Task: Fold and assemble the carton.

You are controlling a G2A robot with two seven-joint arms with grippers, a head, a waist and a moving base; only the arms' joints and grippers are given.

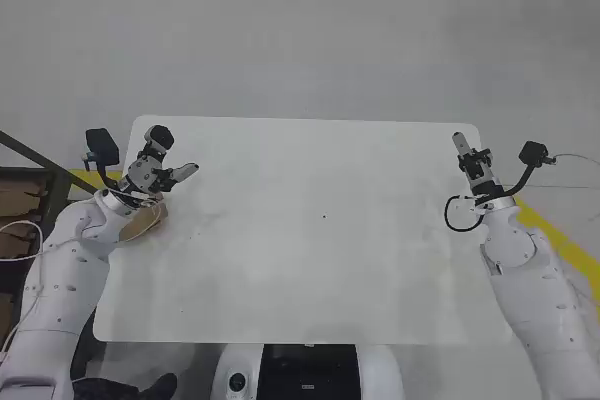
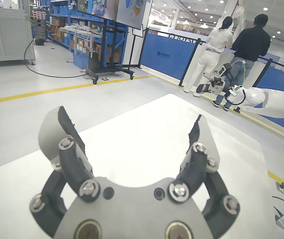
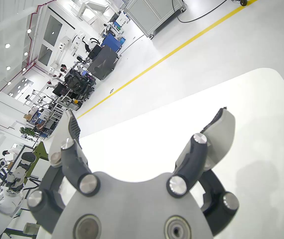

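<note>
- The left gripper, wide and empty, hangs at the table's 10 o'clock.
- The right gripper, equally wide, is at 2 o'clock.
- The carton lies at 9 o'clock, partly under the left arm.

the carton lies on the table's left edge, the left gripper just beyond it.
</note>
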